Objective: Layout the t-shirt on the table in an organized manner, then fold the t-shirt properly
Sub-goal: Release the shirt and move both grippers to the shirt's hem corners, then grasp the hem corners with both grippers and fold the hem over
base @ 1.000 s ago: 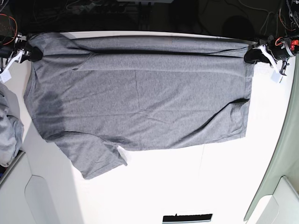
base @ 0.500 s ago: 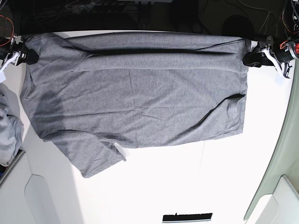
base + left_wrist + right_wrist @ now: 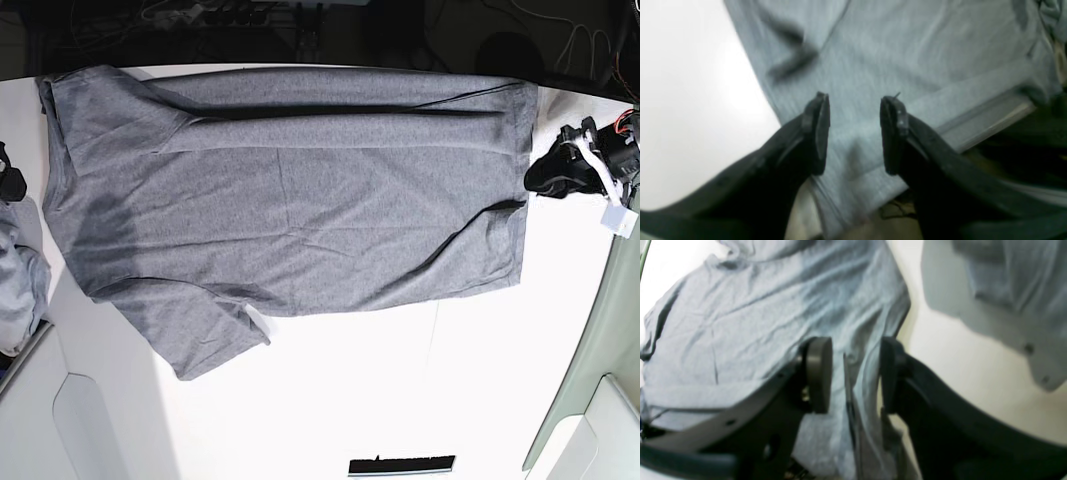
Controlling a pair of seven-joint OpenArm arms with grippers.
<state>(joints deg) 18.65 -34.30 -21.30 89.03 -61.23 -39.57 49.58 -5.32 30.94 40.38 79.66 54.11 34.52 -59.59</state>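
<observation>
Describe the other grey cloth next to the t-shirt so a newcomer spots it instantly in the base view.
Start from the white table and the large heather-grey t-shirt spread across it. Follow its sleeve side to the base view's left edge: the cloth bundle sits there, cut off by the frame. It is paler, bluish-grey and crumpled, not flat.

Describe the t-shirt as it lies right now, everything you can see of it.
The t-shirt is heather-grey, soft and creased, spread sideways on the white table. A long fold runs along its far edge, which reaches the table's rim. One short sleeve points toward the near side. Both grippers stand open and off the cloth; nothing holds it.
</observation>
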